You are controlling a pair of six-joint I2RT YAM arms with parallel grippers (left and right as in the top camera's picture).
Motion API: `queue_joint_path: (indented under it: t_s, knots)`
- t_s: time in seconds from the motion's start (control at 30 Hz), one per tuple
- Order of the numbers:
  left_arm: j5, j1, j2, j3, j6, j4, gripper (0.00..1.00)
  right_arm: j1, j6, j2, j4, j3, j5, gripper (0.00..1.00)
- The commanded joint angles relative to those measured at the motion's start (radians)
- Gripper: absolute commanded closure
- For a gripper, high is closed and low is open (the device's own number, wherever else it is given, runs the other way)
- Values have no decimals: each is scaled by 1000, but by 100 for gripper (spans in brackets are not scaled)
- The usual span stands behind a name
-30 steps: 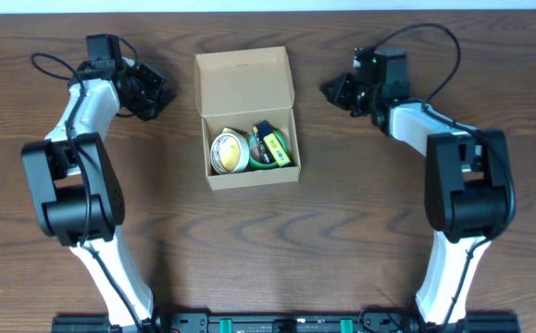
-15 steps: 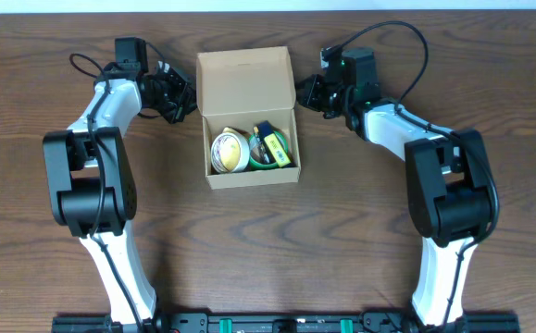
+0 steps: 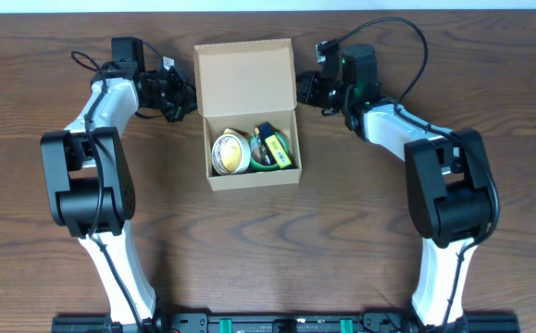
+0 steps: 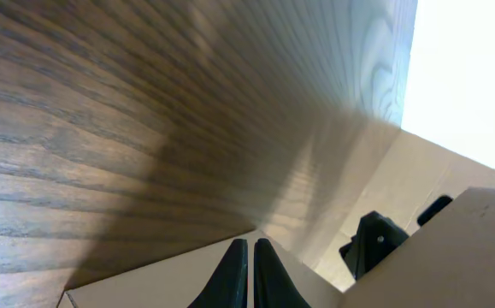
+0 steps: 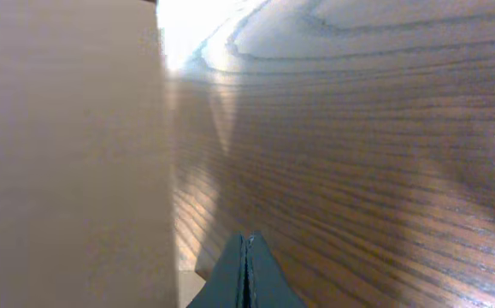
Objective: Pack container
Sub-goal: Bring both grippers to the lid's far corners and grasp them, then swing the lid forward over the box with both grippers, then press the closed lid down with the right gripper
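Overhead: container (image 3: 244,79) sits upper-centre on desk (image 3: 360,231), flap lid open and lying back toward the far desk edge.
Contents: tape rolls (image 3: 229,152) in the front compartment, below the rim.
Left gripper (image 3: 182,96): just beside the lid's left edge, contact unclear; left wrist view (image 4: 250,246) shows fingers together, cardboard below them.
Right gripper (image 3: 306,90): just beside the lid's right edge; right wrist view (image 5: 247,241) shows fingers together, cardboard wall at left.
Edges: lid's back edge near the far desk edge.
Open room: broad wood between the container's front wall and the arm bases.
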Motion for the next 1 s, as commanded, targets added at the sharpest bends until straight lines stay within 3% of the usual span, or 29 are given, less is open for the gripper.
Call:
queue_joint_path:
  t_s: [0.0,0.5,0.8,0.97]
  knots:
    - [35,-11,-55,49,87,-34,94,2,-52,-80,-24,23,-33,98]
    - [-3,-12,-175,83,299,-286,94,17,-213,-258,-267,23,-24,99]
    - [-114,-12,-263,83,456,-484,94,96,-394,-402,-543,23,91,99]
    - [-268,-12,-321,83,498,-572,94,176,-472,-494,-678,23,214,99]
